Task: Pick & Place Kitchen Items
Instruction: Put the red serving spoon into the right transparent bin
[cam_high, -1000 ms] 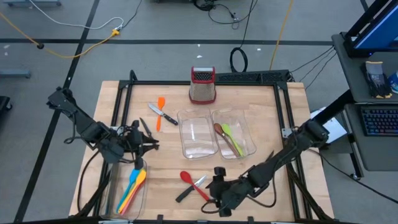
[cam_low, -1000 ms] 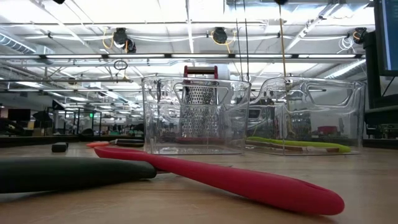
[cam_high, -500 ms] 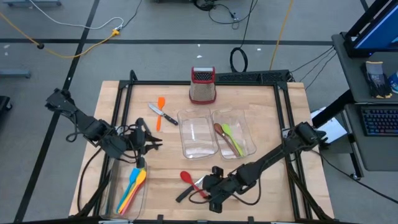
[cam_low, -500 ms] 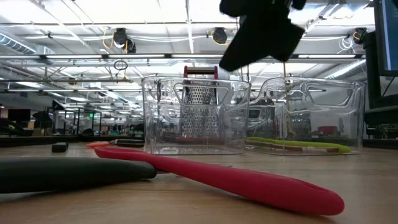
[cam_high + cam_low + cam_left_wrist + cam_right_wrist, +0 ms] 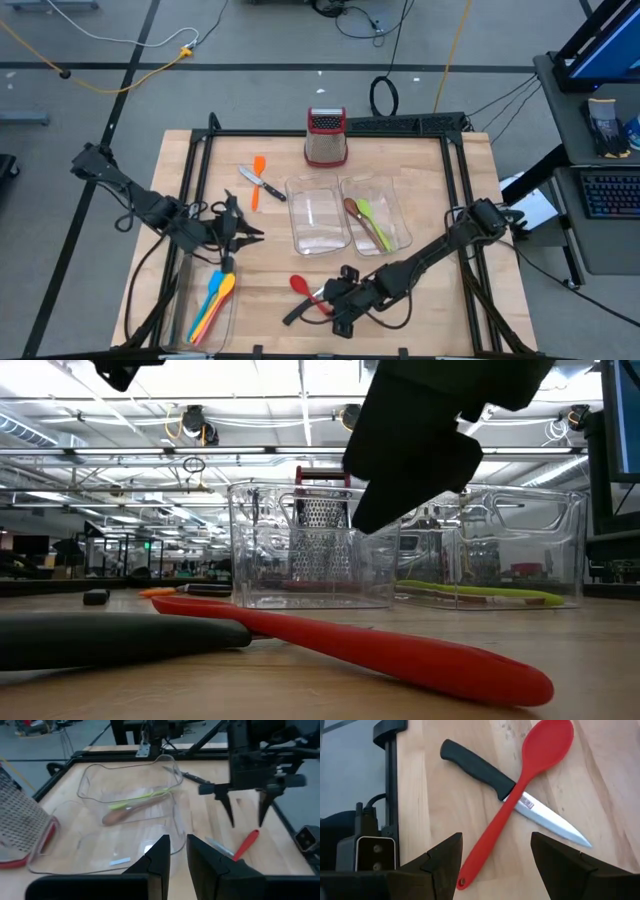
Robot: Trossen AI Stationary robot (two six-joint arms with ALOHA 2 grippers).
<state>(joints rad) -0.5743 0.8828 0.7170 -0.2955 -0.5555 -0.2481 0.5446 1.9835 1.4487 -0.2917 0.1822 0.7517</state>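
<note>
Since the earlier frame, the right gripper [image 5: 336, 308] has lowered at the lower centre of the high view, and now hangs with fingers spread wide over the red spoon [image 5: 520, 790], which lies crossed over the black-handled knife [image 5: 505, 787]. That straddling stance (handle end between the fingers in the right wrist view) looks chosen for a grab at the spoon. At centre left, the left gripper [image 5: 235, 232] hovers above the colourful utensils [image 5: 213, 300] in a clear tray [image 5: 178, 310], its fingers nearly together and holding nothing I can see, probably waiting.
</note>
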